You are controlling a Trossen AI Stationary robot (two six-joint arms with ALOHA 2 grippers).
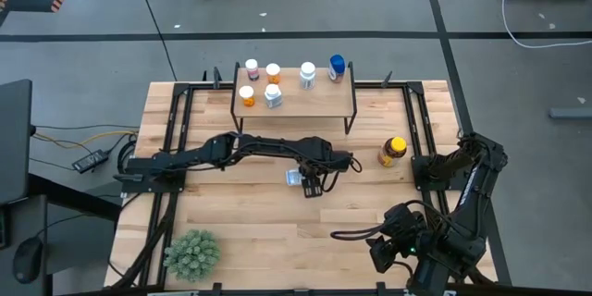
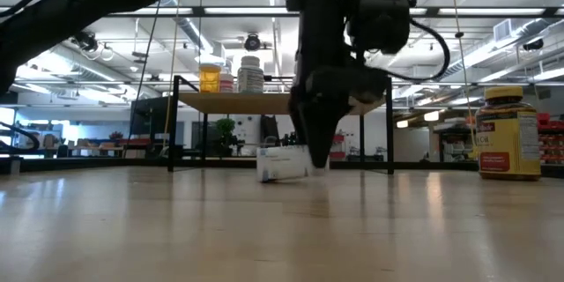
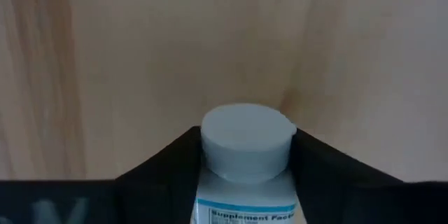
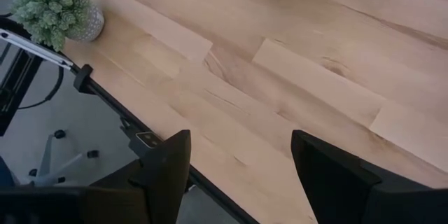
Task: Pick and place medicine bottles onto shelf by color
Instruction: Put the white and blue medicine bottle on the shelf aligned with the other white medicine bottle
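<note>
Bare wooden tabletop (image 2: 264,238) filled the near ground in the low view; past it, your left gripper (image 1: 311,185) was down at table level mid-table, clenched on a white bottle (image 1: 294,178) lying on its side. Left wrist view showed the white bottle's cap (image 3: 245,142) poking out between the two dark fingers (image 3: 164,175), label just visible, so the grip sat at the cap end. In the low view the bottle (image 2: 284,163) still looked to be touching the wood, not lifted yet.

Shelf (image 1: 314,104) stood at the far side, well apart from the grasp. It held six bottles already: pinkish one (image 1: 252,67), two orange ones (image 1: 273,72) (image 1: 247,95), two white (image 1: 273,96) (image 1: 307,76), blue one (image 1: 337,67) at the far right end. Amber yellow-capped bottle (image 1: 392,152) sat on the table to the right, near the shelf's front leg.

Right gripper (image 1: 384,252) waited at the near right edge, fingers (image 4: 168,164) spread apart, nothing between them.

Risks, my read: you grabbed a lying bottle, so it likely needs tipping upright before release or it rolls off the shelf. White group sits crowded; a low approach could knock the neighbours or clip the shelf's front edge. Round bottle could slip in the clamp while rotating.
</note>
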